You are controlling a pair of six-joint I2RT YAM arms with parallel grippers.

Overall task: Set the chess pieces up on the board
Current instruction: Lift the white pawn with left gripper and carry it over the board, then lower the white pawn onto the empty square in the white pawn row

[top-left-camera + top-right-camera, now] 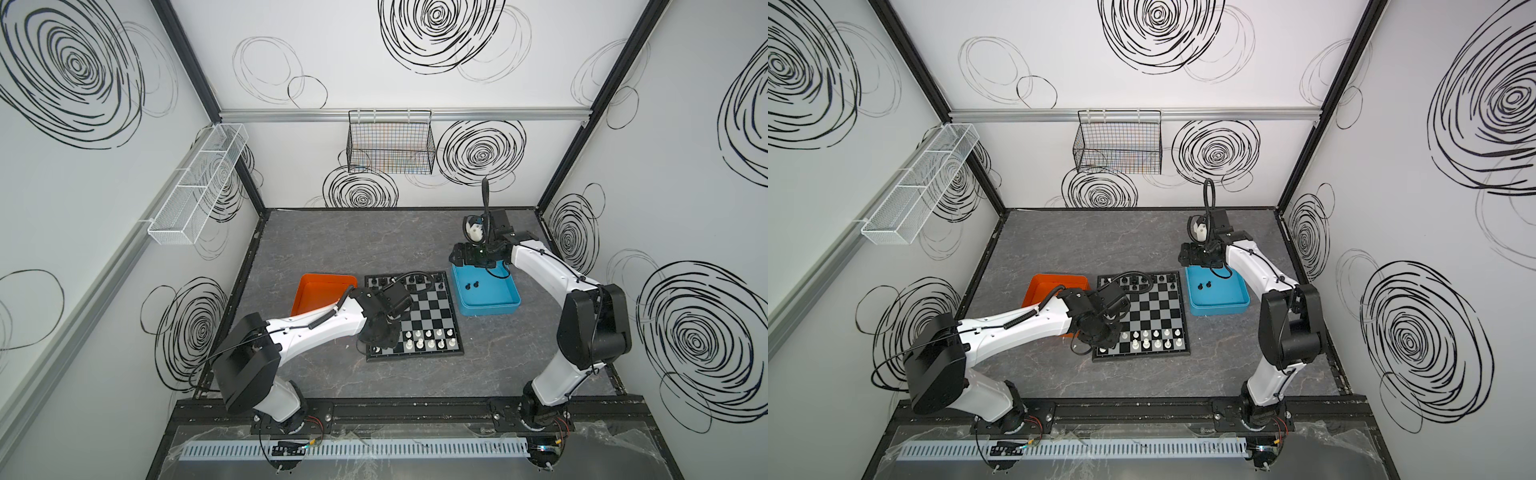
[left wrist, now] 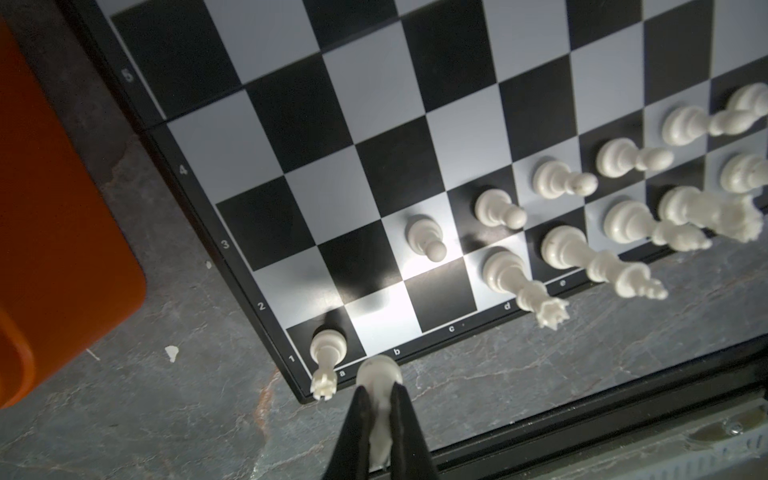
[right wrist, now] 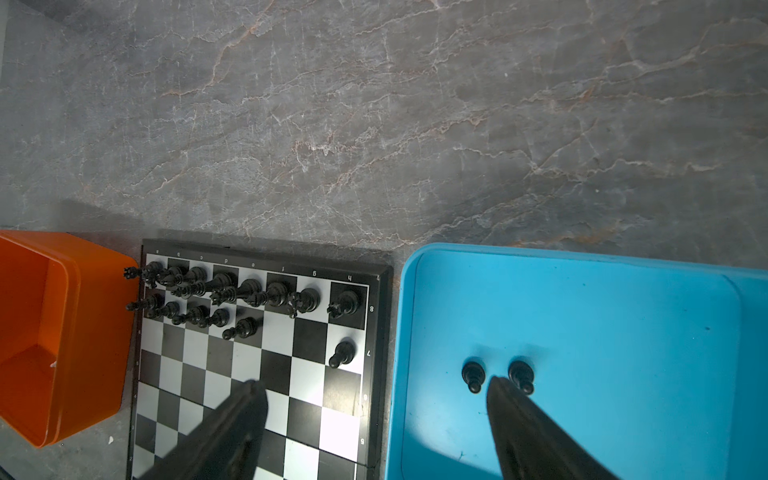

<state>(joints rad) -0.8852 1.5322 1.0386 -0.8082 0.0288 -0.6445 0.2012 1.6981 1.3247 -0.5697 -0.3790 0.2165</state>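
The board [image 1: 415, 356] lies mid-table, with white chess pieces [image 1: 430, 337] on its near rows and black ones [image 1: 409, 283] on its far rows. My left gripper [image 2: 380, 409] is shut on a white piece [image 2: 380, 372], held just above the board's near left corner beside the white rook [image 2: 328, 345] on the corner square. My right gripper [image 3: 376, 386] is open and holds nothing. It hangs over the gap between the board [image 3: 307, 345] and the blue tray [image 3: 582, 299]. Two black pawns [image 3: 473, 374] stand in that tray.
An orange tray [image 1: 322, 291] sits against the board's left side, partly under my left arm. A black wire basket [image 1: 390, 145] hangs on the back wall and a white mesh shelf [image 1: 199, 183] on the left wall. A black rail [image 1: 395, 409] runs along the front.
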